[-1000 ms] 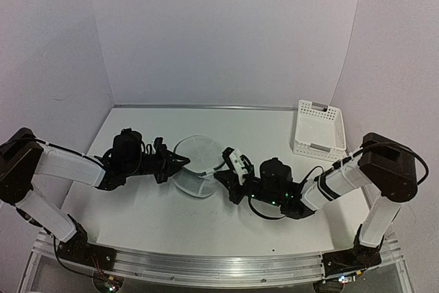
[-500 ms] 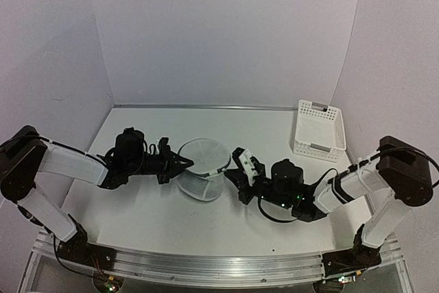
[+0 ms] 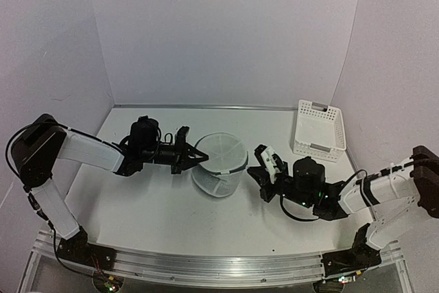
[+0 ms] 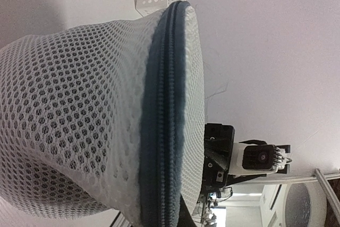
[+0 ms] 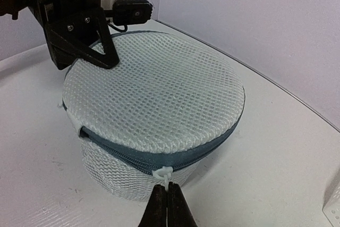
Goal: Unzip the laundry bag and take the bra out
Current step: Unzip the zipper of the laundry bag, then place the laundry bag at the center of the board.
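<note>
**A:** Where is the bag?

**B:** The bag [image 3: 219, 169] stands upright on the table [image 3: 137, 204], between our two arms. The basket [image 3: 317, 147] is well off to the right. The zip [image 5: 133, 160] is closed along the side we can see.

**A:** And our grips?

**B:** Our right gripper [image 5: 167, 191] is pinched tight on the white pull tab [image 5: 164, 174] at the bag's near side. Our left gripper [image 3: 200, 158] is closed too, and seems to be nipping the rim on the opposite side.

**A:** The bra?

**B:** We cannot see it. Nothing dark shows through the mesh, so we only suppose it is inside.

**A:** How do we unzip well?

**B:** We draw the tab round the curve of the rim, low and level, not straight outward. Our left side braces the rim against the pull. If the bag tips or slides, we ease off, because soft mesh may buckle and jam the slider.
</note>
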`<state>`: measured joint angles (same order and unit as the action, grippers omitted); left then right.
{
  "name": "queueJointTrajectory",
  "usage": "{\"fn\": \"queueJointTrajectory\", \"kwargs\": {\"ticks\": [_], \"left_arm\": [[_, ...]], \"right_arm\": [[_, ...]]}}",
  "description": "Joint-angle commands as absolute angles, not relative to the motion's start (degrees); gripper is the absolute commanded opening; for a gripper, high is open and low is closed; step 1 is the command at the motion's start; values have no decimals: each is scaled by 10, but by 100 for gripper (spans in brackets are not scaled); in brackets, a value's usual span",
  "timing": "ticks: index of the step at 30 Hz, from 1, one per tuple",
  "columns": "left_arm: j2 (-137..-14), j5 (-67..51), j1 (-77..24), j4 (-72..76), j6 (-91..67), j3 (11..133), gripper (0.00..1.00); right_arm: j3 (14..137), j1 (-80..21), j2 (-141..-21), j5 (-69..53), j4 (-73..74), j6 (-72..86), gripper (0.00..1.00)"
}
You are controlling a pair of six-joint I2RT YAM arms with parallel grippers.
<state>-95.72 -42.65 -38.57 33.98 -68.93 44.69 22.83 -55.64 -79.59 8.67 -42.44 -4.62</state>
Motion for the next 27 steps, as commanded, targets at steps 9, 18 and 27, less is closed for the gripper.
{"fn": "queueJointTrajectory", "kwargs": {"ticks": [9,18,27], "left_arm": [[-1024,-543,-383,222,-533,586,0],[-1052,-465,-379,-72,-346,715,4],[-1065,-427,-357,-117,-327,751,29]], "right_arm": [[203,-538,-687,189,-282,-15,0],[194,-538,-638,90,-241,43,0],[216,-556,-674,43,-278,142,0]]}}
